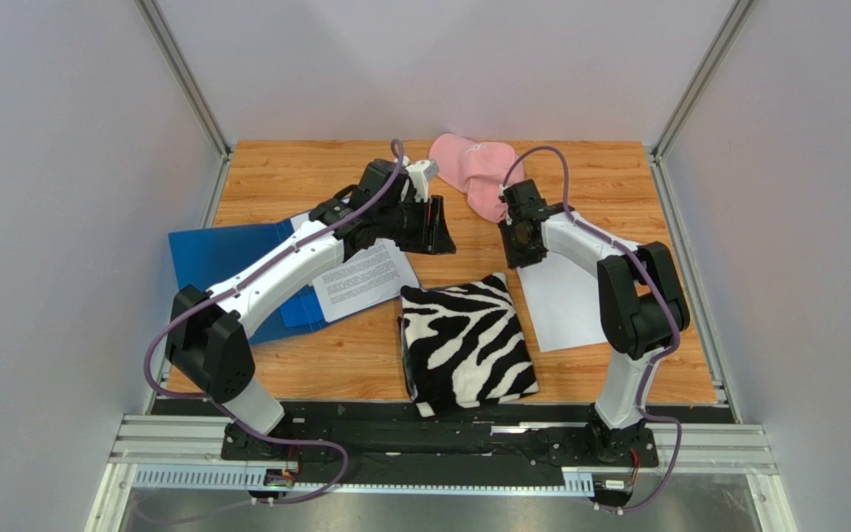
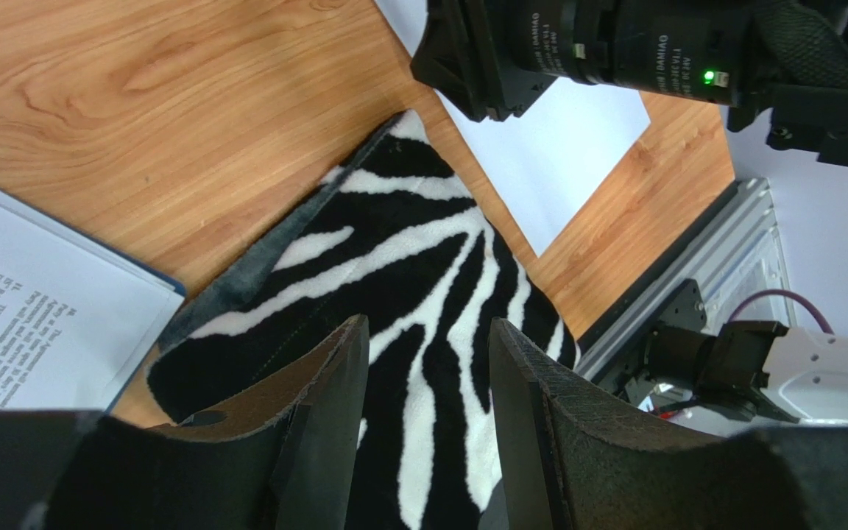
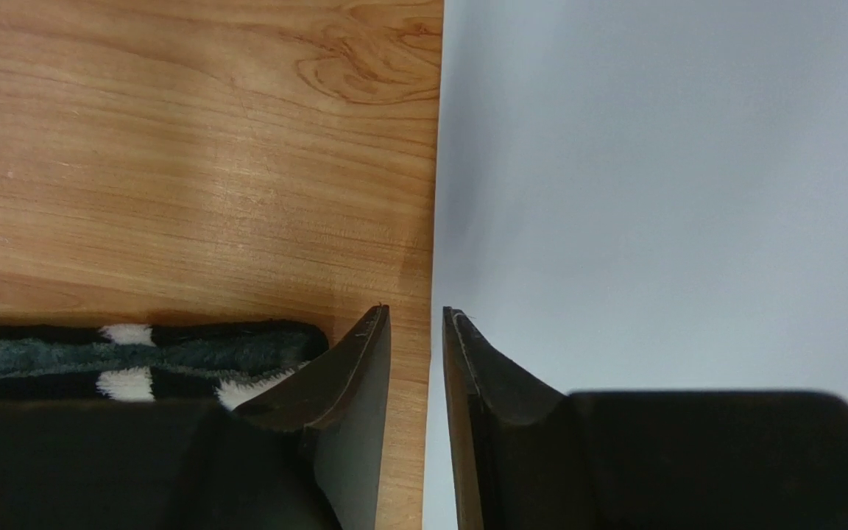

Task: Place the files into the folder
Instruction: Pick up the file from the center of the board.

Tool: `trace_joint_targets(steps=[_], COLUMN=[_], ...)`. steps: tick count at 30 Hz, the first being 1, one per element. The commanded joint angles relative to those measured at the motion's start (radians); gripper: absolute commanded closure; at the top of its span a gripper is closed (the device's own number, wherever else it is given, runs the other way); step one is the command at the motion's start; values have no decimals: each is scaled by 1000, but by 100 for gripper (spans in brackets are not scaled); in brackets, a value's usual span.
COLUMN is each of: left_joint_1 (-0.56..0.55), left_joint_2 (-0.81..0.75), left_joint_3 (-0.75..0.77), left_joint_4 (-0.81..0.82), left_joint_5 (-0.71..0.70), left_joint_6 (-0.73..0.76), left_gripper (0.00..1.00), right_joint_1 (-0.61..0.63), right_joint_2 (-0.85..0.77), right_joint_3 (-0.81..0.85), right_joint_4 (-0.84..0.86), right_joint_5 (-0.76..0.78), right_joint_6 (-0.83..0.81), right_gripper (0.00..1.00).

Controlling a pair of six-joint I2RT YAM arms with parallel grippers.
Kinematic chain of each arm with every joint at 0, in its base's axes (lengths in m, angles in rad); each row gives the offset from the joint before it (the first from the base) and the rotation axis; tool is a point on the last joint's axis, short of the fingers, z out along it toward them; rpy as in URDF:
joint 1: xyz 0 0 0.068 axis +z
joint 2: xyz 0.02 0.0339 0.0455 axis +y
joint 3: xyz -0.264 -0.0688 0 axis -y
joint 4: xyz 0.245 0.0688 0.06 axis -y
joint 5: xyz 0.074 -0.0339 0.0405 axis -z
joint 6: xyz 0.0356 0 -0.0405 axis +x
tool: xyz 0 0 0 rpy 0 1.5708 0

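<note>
files point(image 1: 366, 277) flanking zebra cloth point(image 1: 469, 344), pink cloth point(image 1: 474, 172) behind, folder point(image 1: 219, 255) at left

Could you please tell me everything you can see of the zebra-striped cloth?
The zebra-striped cloth is a folded, roughly square pad of plush-looking fabric. It has black and white stripes on top, and a grey layer shows at its edge. It lies flat on the wooden table, at the front middle. The printed sheet lies close by its far left corner, and a blank white sheet lies along its right side. Nothing grips it.
</note>
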Motion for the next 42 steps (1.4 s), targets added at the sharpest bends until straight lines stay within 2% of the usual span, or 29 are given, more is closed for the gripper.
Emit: trace_joint_targets(steps=[1,5,11,19,20,24,33,39,42], left_joint_1=[11,14,16,16,14,14,14,14,14], left_joint_2=[-25,-22,-19,-36,-33,-22,68,152,178], left_joint_3=[-9,-17,-17,-24,-21,-15,42,109,135], left_joint_4=[39,49,60,65,65,66,71,121,126], left_joint_5=[59,79,99,106,109,112,151,230,241], left_joint_6=[-6,-16,-20,-23,-22,-20,-86,-164,-177], left_gripper=[46,46,46,46,46,46,45,45,45], right_joint_1=[0,10,7,6,4,0,-11,-14,-42], right_joint_2=[12,9,24,42,48,50,1,-57,-112], right_joint_3=[28,-4,-32,-61,-60,-61,-34,-31,-37], right_joint_4=[-31,-39,-13,15,15,23,20,11,0], right_joint_5=[9,29,14,-8,-9,-14,-3,24,8], right_joint_6=[-65,-78,-75,-70,-69,-66,-78,-67,5], right_gripper=[67,63,69,71,72,87,100,100,100])
